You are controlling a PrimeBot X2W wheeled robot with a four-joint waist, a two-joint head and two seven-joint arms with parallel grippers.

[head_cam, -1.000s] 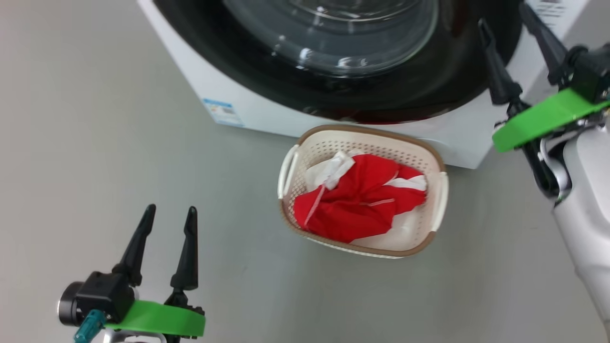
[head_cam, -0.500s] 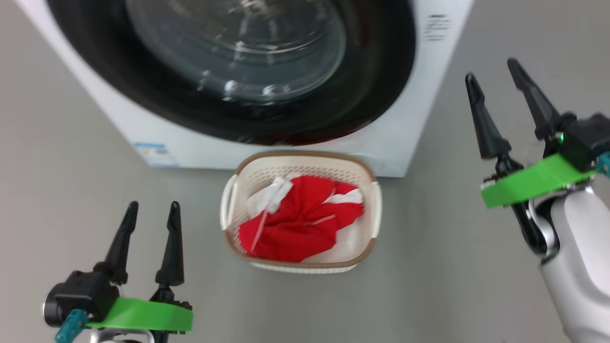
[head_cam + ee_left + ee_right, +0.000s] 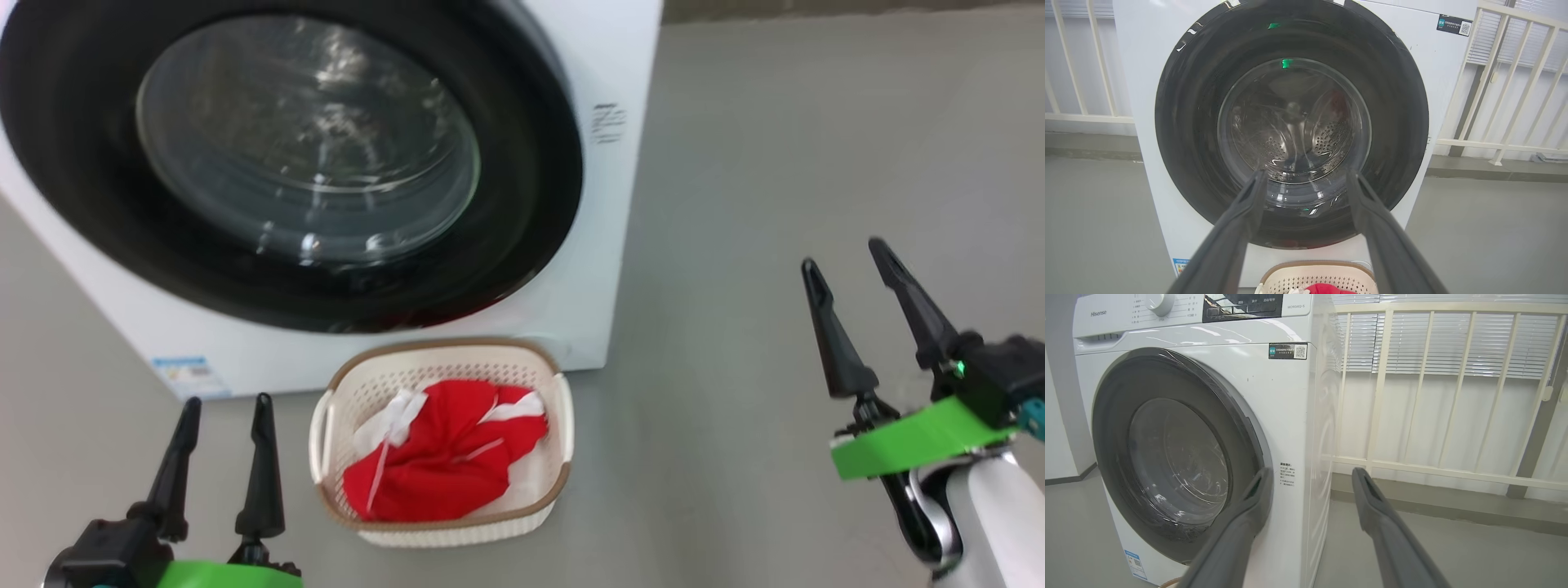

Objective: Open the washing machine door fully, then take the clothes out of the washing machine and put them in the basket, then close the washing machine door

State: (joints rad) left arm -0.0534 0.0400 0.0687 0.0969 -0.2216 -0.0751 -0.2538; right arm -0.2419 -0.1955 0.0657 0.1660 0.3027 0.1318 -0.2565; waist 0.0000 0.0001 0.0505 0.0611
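The basket (image 3: pixel 445 535) sits on the floor (image 3: pixel 775 163) at the foot of the washing machine (image 3: pixel 629 82), at 6 o'clock from the door (image 3: pixel 531 204), which lies shut. The clothes (image 3: pixel 441 465), red with white bits, lie heaped inside the basket. Through the glass the drum (image 3: pixel 1294 139) looks empty, though reflections blur it. The left gripper (image 3: pixel 227 400) hangs at the basket's 9 o'clock, jaws spread, holding nothing. The right gripper (image 3: pixel 842 253), at 3 o'clock and well apart, is spread and empty too.
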